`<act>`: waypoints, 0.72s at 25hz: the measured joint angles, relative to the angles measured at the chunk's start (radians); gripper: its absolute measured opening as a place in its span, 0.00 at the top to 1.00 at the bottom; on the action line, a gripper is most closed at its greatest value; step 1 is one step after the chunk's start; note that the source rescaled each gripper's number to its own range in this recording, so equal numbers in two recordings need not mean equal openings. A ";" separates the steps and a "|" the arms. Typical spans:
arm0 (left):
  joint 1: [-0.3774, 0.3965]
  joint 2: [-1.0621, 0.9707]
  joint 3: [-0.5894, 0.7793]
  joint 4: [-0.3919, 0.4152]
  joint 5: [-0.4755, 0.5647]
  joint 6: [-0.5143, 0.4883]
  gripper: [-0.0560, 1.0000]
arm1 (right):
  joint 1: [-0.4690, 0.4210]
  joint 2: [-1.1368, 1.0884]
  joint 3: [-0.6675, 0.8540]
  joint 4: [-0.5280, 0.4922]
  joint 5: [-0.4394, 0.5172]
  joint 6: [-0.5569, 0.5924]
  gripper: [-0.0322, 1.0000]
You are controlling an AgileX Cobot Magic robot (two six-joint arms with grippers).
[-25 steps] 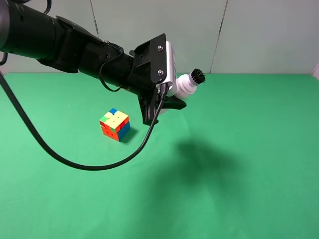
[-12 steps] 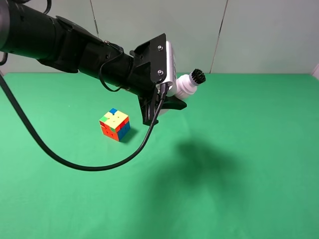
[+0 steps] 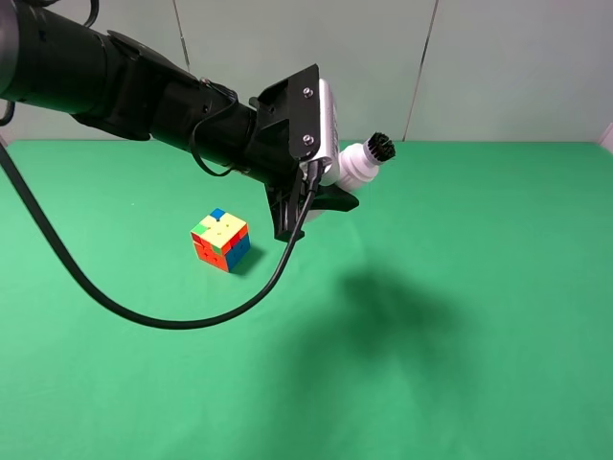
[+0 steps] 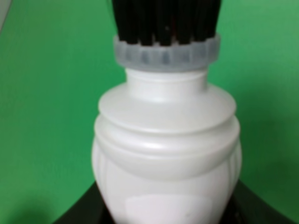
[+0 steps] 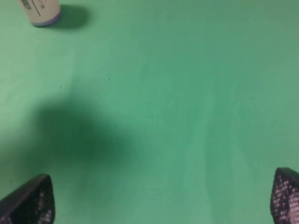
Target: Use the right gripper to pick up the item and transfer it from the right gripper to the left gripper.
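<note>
The item is a white plastic bottle (image 3: pixel 358 164) with a black bristle brush top (image 3: pixel 381 146). My left gripper (image 3: pixel 332 195) is shut on the bottle's body and holds it in the air above the green table, brush end pointing right and up. The left wrist view shows the bottle (image 4: pixel 166 154) close up, with dark fingers (image 4: pixel 77 215) at either side of its base. My right gripper (image 5: pixel 163 200) is open and empty over bare green cloth, its fingertips (image 5: pixel 28 200) wide apart. The right arm is out of the exterior view.
A multicoloured puzzle cube (image 3: pixel 221 240) sits on the green table (image 3: pixel 460 364) left of centre, below the left arm. A black cable (image 3: pixel 144 316) hangs from that arm. A white cylindrical container (image 5: pixel 39 10) stands at the edge of the right wrist view.
</note>
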 joint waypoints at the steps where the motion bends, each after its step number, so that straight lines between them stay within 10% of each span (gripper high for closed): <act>1: 0.000 0.000 0.000 0.000 0.000 0.000 0.95 | 0.000 0.000 0.000 0.000 0.000 0.000 0.00; 18: 0.000 0.000 0.000 -0.002 0.000 0.000 0.95 | -0.252 -0.138 0.000 0.000 0.000 0.000 0.00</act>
